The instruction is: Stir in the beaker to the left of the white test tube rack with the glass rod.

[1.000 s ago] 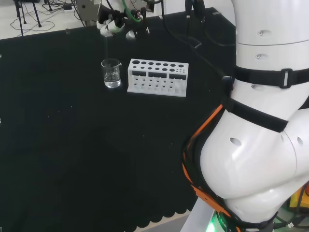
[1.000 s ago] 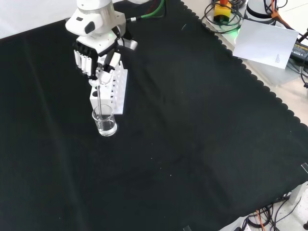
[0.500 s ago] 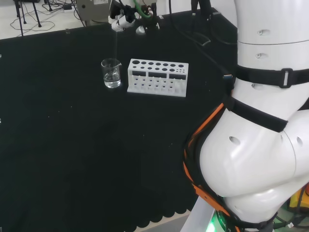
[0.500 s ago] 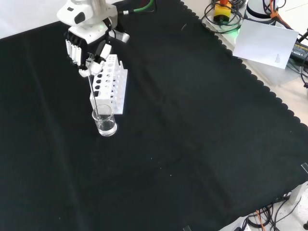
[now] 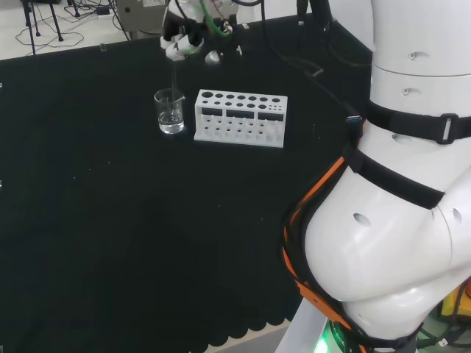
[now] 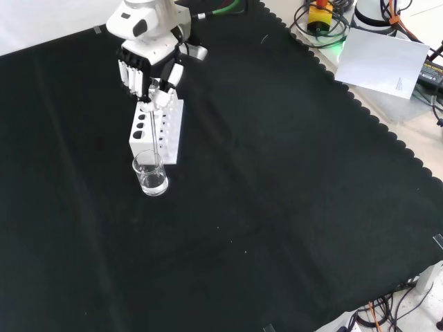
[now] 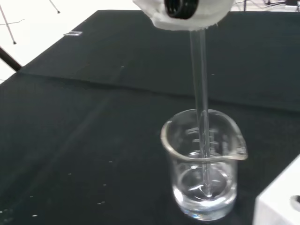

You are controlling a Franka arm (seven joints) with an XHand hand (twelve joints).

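My hand [image 6: 152, 72], fingers curled on the glass rod [image 7: 200, 108], has swung back over the rack [image 5: 241, 118]; rod tip stays in the beaker [image 6: 150, 173], just left of the rack in head view. Stirring under way.

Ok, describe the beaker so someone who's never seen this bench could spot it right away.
Find the white test tube rack on the black cloth. At its left end in the head view stands a small clear glass beaker, the one vessel with a glass rod dipping into it.
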